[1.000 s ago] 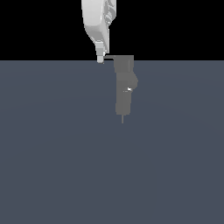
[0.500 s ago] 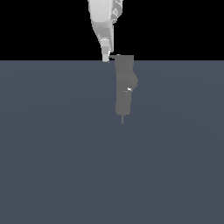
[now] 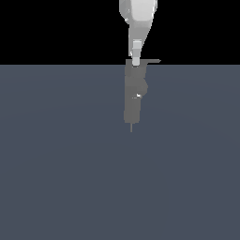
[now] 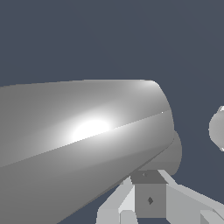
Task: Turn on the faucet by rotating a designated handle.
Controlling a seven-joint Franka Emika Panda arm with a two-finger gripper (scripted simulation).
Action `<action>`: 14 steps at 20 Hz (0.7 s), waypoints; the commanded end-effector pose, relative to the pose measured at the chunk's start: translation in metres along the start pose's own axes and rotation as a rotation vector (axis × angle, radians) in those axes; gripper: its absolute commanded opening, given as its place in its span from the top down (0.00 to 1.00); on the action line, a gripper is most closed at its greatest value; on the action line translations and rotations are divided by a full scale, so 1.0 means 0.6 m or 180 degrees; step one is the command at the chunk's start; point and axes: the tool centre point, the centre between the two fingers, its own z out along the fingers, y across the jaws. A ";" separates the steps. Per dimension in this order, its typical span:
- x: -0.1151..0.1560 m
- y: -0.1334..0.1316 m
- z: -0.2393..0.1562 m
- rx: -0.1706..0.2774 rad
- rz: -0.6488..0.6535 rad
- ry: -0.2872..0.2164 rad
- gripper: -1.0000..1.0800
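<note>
Descending from above, the glossy white robot arm point(image 3: 137, 18) sets its gripper point(image 3: 136, 61) at the grey blocky faucet point(image 3: 134, 96) top, beside the thin grey handle point(image 3: 153, 61); finger spacing cannot be judged.

The faucet point(image 3: 133, 93) is plain mid-grey with one tiny white speck on its side, and its handle point(image 3: 153, 61) is the same grey. The arm point(image 3: 138, 18) is glossy white, over a flat slate-blue floor point(image 3: 61, 164) and black backdrop point(image 3: 56, 28).
</note>
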 end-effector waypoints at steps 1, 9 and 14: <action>0.071 0.000 -0.007 0.0044 0.0142 -0.0007 1.00; 0.062 -0.017 -0.002 0.0016 0.0044 0.0002 1.00; 0.085 -0.033 -0.003 0.0021 0.0059 0.0001 1.00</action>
